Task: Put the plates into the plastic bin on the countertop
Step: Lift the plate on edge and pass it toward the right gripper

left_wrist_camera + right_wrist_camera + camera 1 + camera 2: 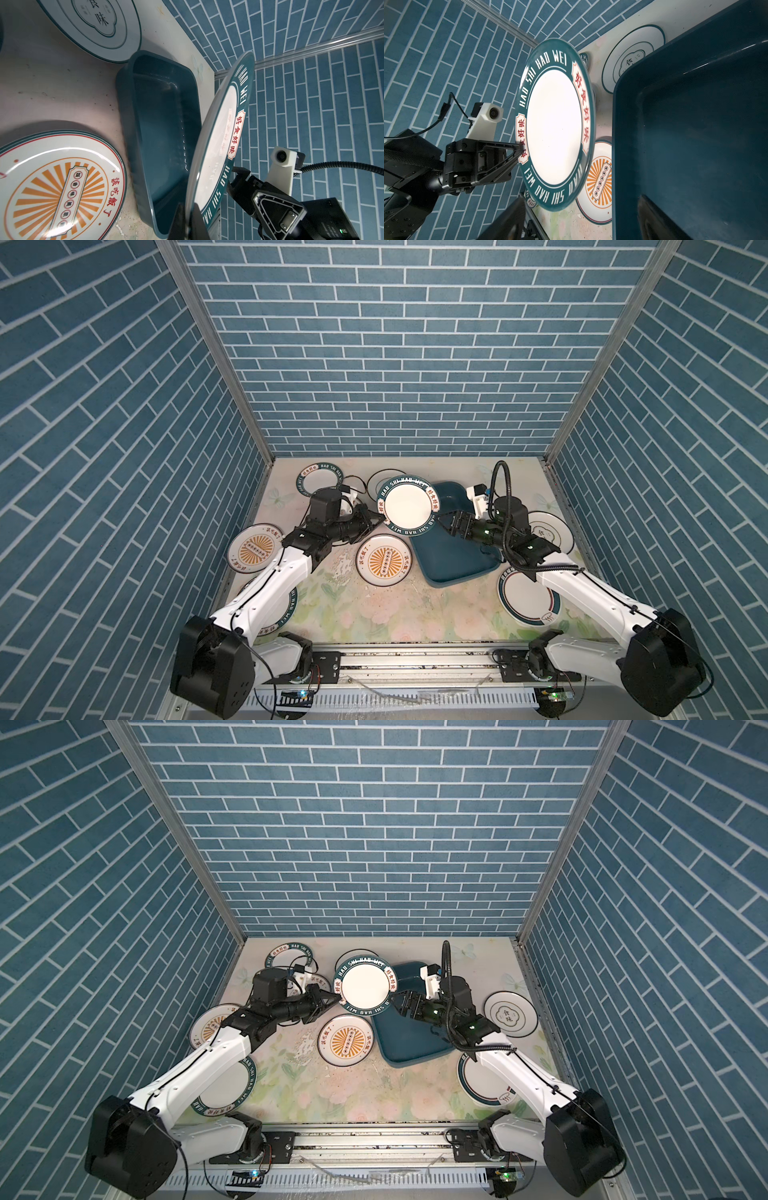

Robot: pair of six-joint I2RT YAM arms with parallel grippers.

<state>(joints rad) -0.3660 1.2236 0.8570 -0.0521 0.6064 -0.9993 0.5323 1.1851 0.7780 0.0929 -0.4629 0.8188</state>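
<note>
Both top views: left claw [380, 521] pinches lettered plate [409, 506] by its rim, raised at bin [453, 568] left edge; right claw [442, 526] wide, beside opposite rim.
Left wrist: thin edge grip.
Right wrist: plate tilted.
Risk: plate pivots and drops onto table [395, 614].

Nine round white plates [347, 1040], partly hidden ones included; one teal plastic bin [411, 1046]; two robot arms [199, 1065].

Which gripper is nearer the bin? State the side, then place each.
Right. The right gripper hangs over the bin, jaws open; the left gripper is off to the bin's left, shut on the raised plate by its rim.
</note>
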